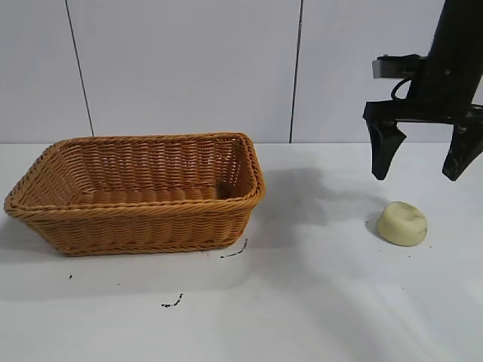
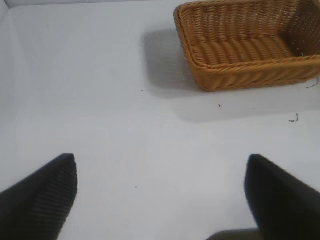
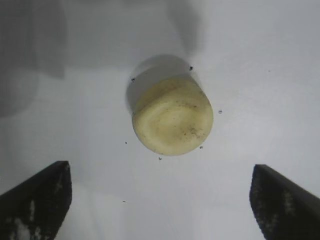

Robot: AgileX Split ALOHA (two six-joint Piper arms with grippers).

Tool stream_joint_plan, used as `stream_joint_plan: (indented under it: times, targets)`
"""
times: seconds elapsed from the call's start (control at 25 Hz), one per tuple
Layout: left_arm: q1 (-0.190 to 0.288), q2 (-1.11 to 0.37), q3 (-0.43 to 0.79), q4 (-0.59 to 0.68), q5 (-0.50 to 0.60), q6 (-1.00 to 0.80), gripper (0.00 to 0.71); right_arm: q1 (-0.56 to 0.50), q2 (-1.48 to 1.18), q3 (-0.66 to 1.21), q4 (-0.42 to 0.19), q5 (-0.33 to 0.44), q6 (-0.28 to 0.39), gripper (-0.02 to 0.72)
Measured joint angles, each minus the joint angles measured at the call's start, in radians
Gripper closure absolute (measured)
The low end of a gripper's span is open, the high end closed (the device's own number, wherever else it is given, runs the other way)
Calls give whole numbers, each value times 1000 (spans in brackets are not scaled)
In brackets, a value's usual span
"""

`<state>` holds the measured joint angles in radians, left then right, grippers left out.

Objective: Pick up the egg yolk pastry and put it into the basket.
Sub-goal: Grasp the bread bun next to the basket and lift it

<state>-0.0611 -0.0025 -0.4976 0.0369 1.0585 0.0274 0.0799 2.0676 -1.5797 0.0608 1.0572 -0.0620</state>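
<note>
While the right gripper hangs spread wide above the pastry at lower right, it should descend straddling it evenly, squeezing gently; basket waits left.

The right arm is cut off by the exterior view's top right edge. In the left wrist view, the basket runs past the upper right edge. Both wrist views crop their own jaws at the bottom corners.

A white table bears small dark specks, backed by a pale panelled wall.
</note>
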Motion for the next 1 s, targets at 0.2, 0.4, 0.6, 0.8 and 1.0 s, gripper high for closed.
stream_joint_plan:
  times: [0.2,0.4,0.6,0.8,1.0]
  targets:
    - [0,0,0,0,0,0,17,0,43,0,-12,-32,1,8]
    - [0,0,0,0,0,0,17,0,107,0,-12,-64,14,8]
    - [0,0,0,0,0,0,17,0,154,0,-10,-72,20,8]
    - [0,0,0,0,0,0,17,0,171,0,-9,-105,20,8]
    - [0,0,0,0,0,0,17,0,173,0,-9,-125,22,8]
